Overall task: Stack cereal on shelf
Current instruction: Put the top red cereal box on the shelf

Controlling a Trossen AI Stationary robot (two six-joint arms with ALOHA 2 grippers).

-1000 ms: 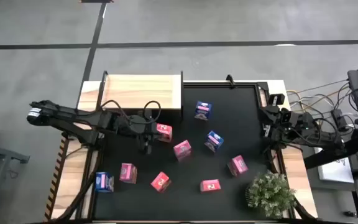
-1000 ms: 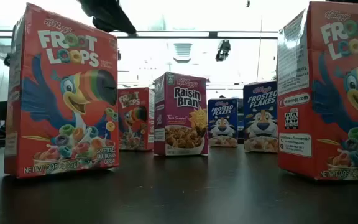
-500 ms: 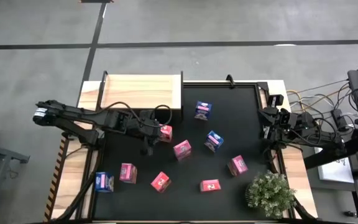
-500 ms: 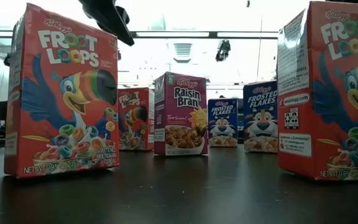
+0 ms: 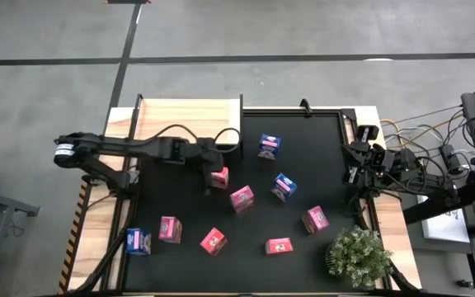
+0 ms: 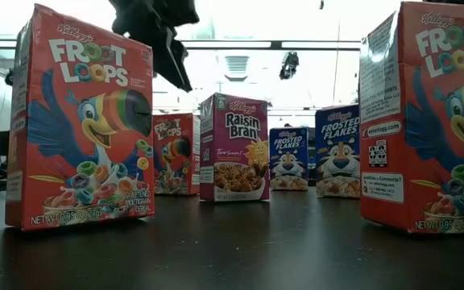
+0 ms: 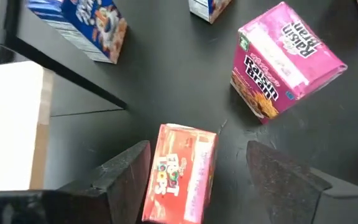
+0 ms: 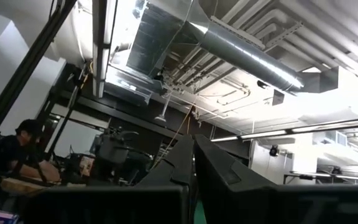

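Observation:
Several small cereal boxes stand scattered on the black mat (image 5: 303, 132), most pink, three blue. The pale wooden shelf (image 5: 190, 122) lies at the far left. My left gripper (image 7: 197, 180) is open and hovers over a pink Froot Loops box (image 7: 180, 174), (image 5: 219, 176), one finger on either side of it. In the low view this gripper (image 6: 163, 44) hangs higher than the box tops. A Raisin Bran box (image 7: 284, 59) stands just beyond. My right gripper (image 8: 193, 162) is shut and points up at the table's right edge (image 5: 357, 169).
A blue Frosted Flakes box (image 7: 82, 25) stands close to the shelf's edge (image 7: 11, 124). A green potted plant (image 5: 357, 256) sits at the near right corner. Cables and equipment lie beyond the right edge (image 5: 435, 165). A person shows in the room behind (image 8: 17, 143).
My left gripper has swung toward the table's right and far edges, coming over the Froot Loops box, and has dropped lower in the low view. Its fingers have opened. The boxes have stayed put.

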